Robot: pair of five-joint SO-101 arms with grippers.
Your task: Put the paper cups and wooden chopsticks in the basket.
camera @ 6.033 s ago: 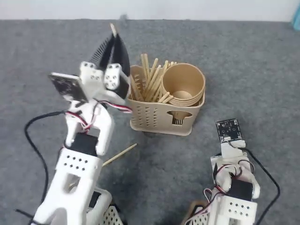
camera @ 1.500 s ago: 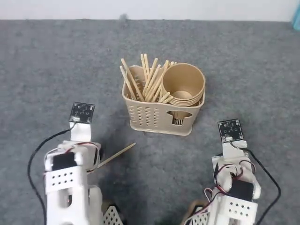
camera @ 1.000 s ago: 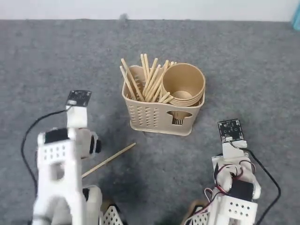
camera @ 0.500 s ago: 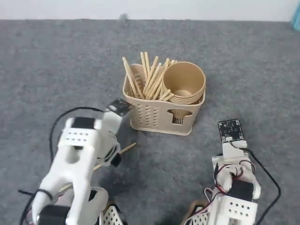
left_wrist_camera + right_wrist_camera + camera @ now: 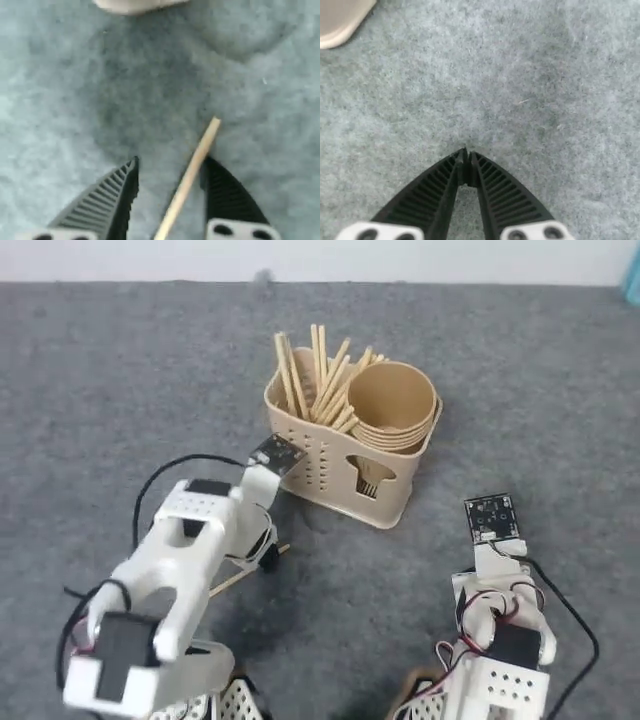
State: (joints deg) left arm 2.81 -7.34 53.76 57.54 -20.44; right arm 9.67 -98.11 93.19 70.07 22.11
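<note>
We look down on a grey carpet [image 5: 520,360] that covers the whole table. Just beyond the left gripper [image 5: 172,165] stands the basket [image 5: 340,465], a pale slotted tub set at an angle to the arms. The end of it farther from this gripper holds a stack of nested cups [image 5: 392,405], open mouths up. The end nearer the gripper holds a bundle of chopsticks [image 5: 318,370], standing on end and leaning in several directions, their tops well above the rim.

One more chopstick [image 5: 192,170] lies flat on the carpet outside the basket, right under the left gripper. The left gripper's jaws are about half open and point down at the carpet, with this stick lying between them, closer to one finger than the other; we cannot tell whether it touches that finger. From above, the stick's tail end [image 5: 232,581] shows beside the left arm [image 5: 190,550], whose wrist sits just beside the basket's near corner.

The right gripper [image 5: 466,152] is well apart from the basket, jaws pressed together with nothing between them, over bare carpet. A corner of the basket [image 5: 340,20] shows ahead of it and to one side.
</note>
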